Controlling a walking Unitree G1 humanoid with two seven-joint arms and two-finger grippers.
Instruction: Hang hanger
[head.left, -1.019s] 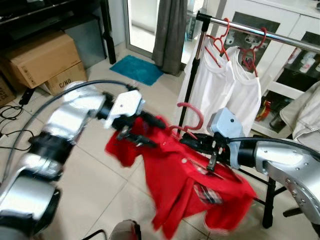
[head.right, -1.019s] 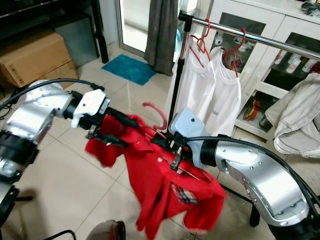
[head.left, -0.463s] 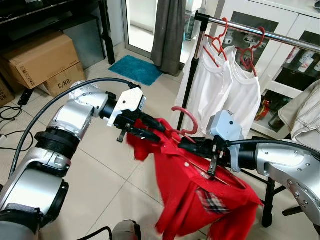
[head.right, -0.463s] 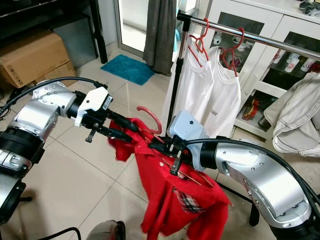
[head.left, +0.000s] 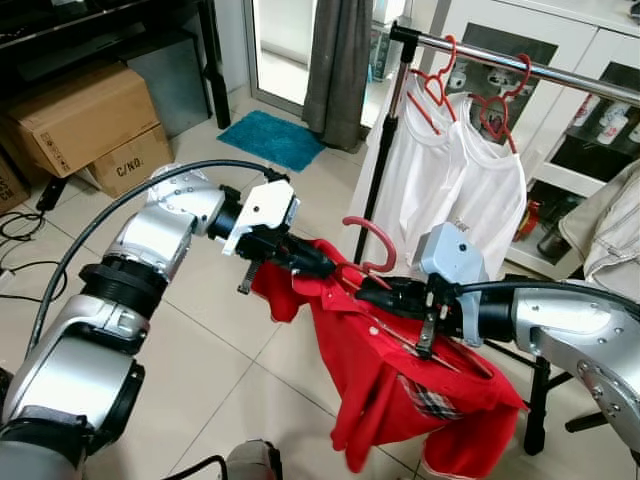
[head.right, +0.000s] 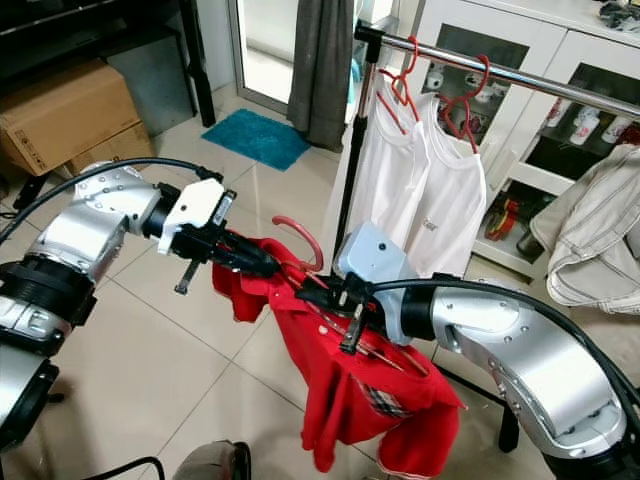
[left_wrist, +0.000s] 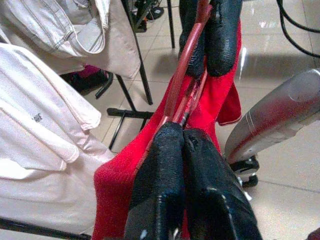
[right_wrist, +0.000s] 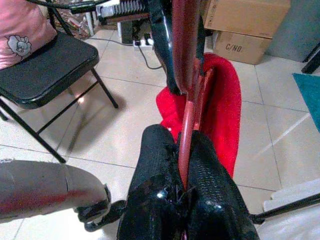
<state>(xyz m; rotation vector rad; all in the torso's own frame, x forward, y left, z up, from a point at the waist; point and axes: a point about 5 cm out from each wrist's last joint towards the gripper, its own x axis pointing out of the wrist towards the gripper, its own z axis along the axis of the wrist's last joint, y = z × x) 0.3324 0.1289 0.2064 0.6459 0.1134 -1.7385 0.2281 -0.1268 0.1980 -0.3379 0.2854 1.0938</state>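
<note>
A red hanger (head.left: 372, 236) carrying a red shirt (head.left: 400, 375) is held in the air in front of me, its hook pointing up. My left gripper (head.left: 322, 268) is shut on the hanger's left shoulder through the cloth; its fingers (left_wrist: 170, 165) pinch the red wire. My right gripper (head.left: 372, 291) is shut on the hanger just below the hook, with the wire between its fingers (right_wrist: 155, 165). The two grippers almost touch. The metal rail (head.left: 540, 68) stands behind and above, to the right, holding two white shirts (head.left: 450, 170) on red hangers.
The rack's black post (head.left: 383, 150) is just behind the hook. Cardboard boxes (head.left: 80, 115) sit at the left, a teal mat (head.left: 272, 138) and a grey curtain (head.left: 340, 60) beyond. A beige garment (head.left: 610, 225) hangs at the right. A black folding chair (right_wrist: 45, 70) is nearby.
My left gripper has hardly moved along the hanger, close up to the right gripper. The red shirt still hangs down below the hanger.
</note>
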